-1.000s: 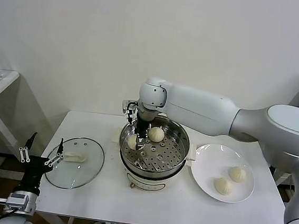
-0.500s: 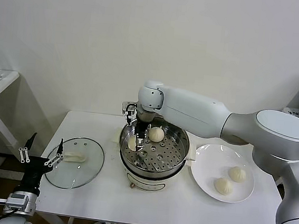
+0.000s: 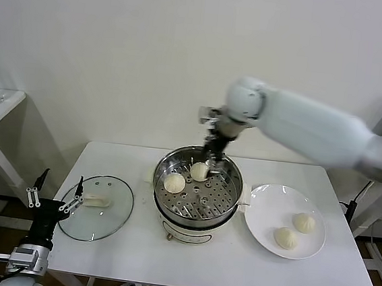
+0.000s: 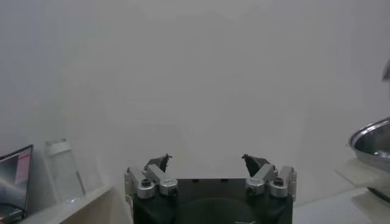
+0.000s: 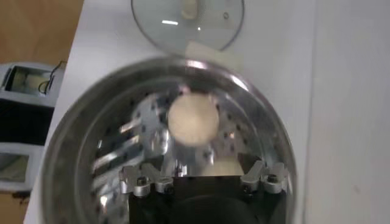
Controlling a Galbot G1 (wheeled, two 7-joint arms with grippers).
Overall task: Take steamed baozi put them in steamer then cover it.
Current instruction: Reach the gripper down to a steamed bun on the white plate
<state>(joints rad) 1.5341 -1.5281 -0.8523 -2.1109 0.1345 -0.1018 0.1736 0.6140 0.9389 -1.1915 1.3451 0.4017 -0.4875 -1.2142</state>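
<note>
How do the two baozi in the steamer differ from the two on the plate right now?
The baozi in the steamer and sit on the perforated steel floor of the steamer, spaced apart; the plate baozi and lie close together on the white plate. All four are round and cream-white.

Right pincer (image 3: 214, 157) up, baozi (image 3: 174, 182) released.

head camera looked forward and down over white table (image 3: 219, 267), whole layout in frame. left wrist camera sat low off table's left edge, faced blank wall, caught steamer (image 4: 373, 141) rim. right wrist camera looked straight down, close above steamer (image 5: 79, 128); shared cover (image 5: 183, 24) with head view.
</note>
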